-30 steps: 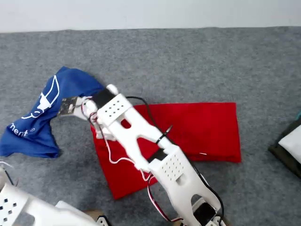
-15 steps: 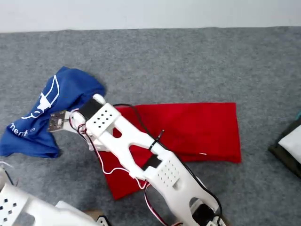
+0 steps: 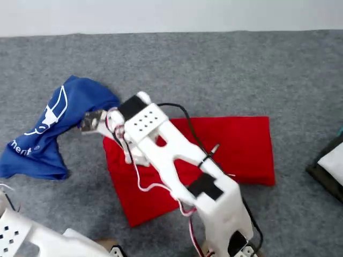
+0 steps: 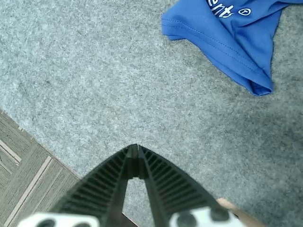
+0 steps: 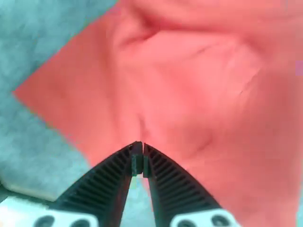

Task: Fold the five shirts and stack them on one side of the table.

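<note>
A red shirt [image 3: 236, 144] lies partly folded on the grey carpet mid-table. My right arm [image 3: 177, 160] stretches across its left part. The right gripper [image 5: 138, 163] is shut, its tips low over the red shirt [image 5: 189, 85] near a crease; I cannot tell whether cloth is pinched. A crumpled blue shirt [image 3: 53, 128] with white print lies at the left. My left arm [image 3: 21, 235] sits at the near left corner. The left gripper [image 4: 137, 156] is shut with nothing in it, above bare carpet, apart from the blue shirt [image 4: 227, 33].
A dark and white folded pile [image 3: 329, 166] lies at the right edge. The table's near edge, with wood floor [image 4: 23, 161] past it, is close to the left gripper. A pale wall [image 3: 171, 16] bounds the far side. Open carpet lies beyond the red shirt.
The right arm swung left toward the blue shirt, then back right and a little farther away. The red and blue shirts lie as before. The left arm has kept still.
</note>
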